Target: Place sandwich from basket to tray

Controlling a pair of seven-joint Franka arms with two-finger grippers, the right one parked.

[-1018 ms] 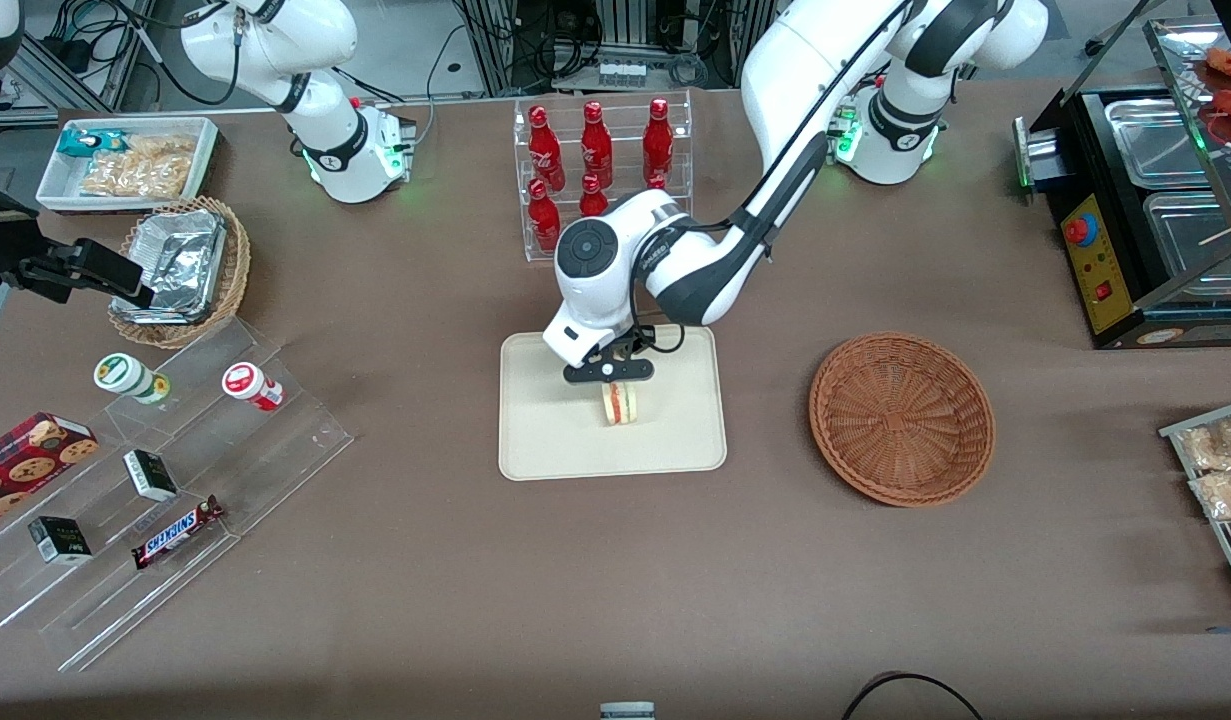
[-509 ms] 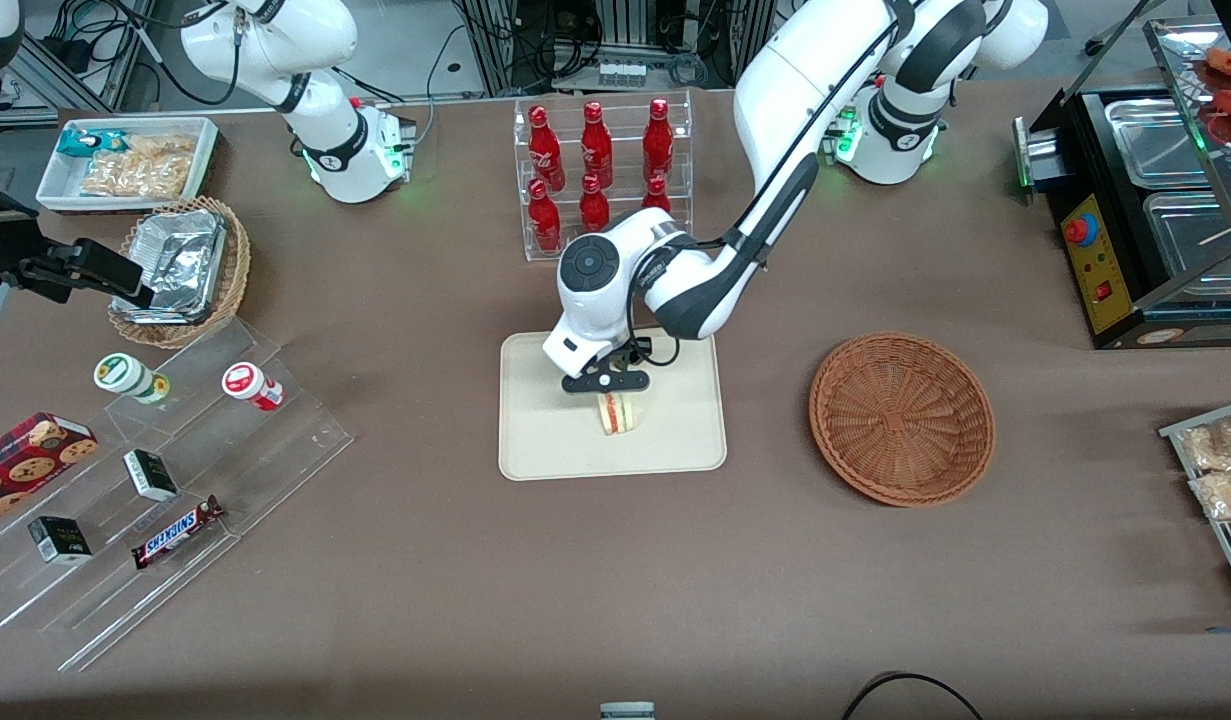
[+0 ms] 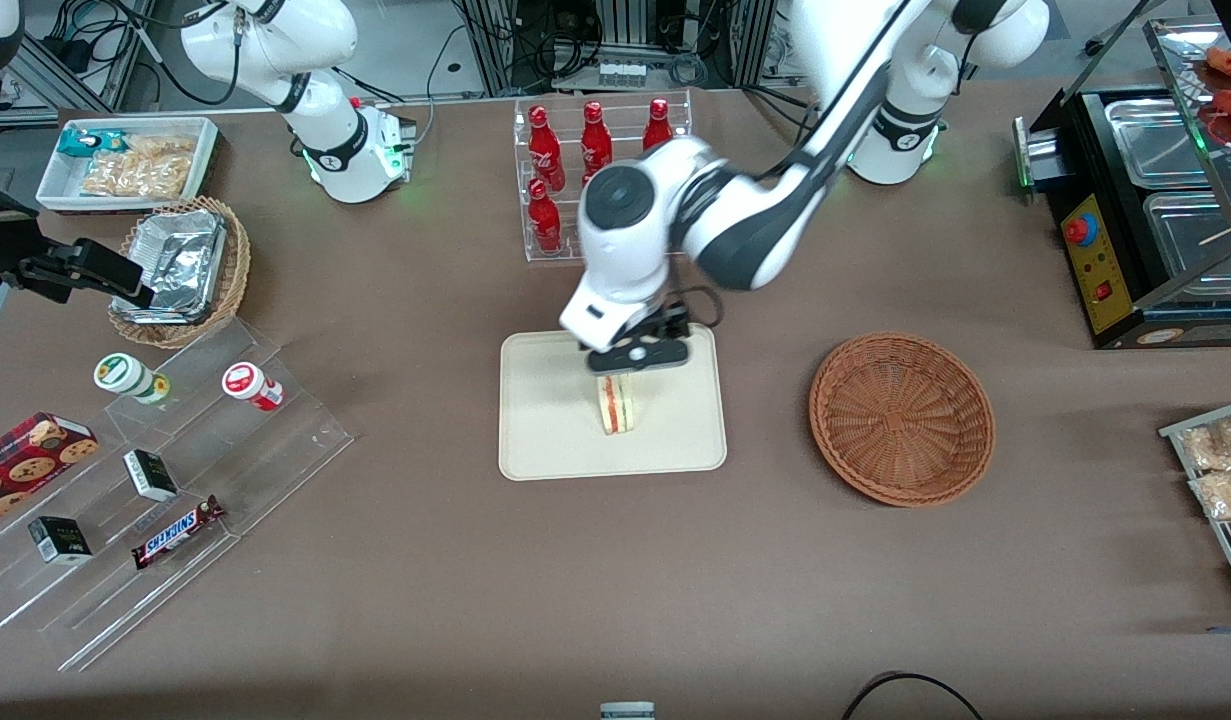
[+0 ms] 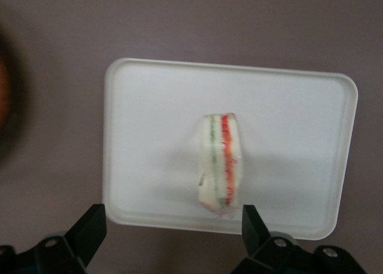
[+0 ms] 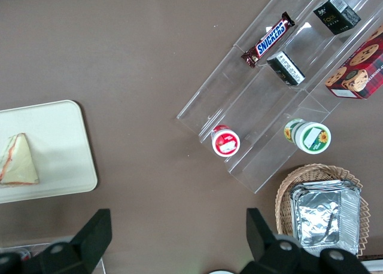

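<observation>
The sandwich (image 3: 618, 403) stands on edge near the middle of the tray (image 3: 545, 440), free of any grip. Above it hangs the gripper (image 3: 639, 357), fingers (image 4: 90, 229) spread wide. The basket (image 3: 902, 417) sits toward the working arm's end of the table.

one sandwich (image 3: 619, 404), one tray (image 3: 545, 440), one basket (image 3: 902, 417)

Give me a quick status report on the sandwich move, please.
Gripper open, above the tray. Sandwich released, resting on tray. Basket empty. Nothing in the way.
</observation>
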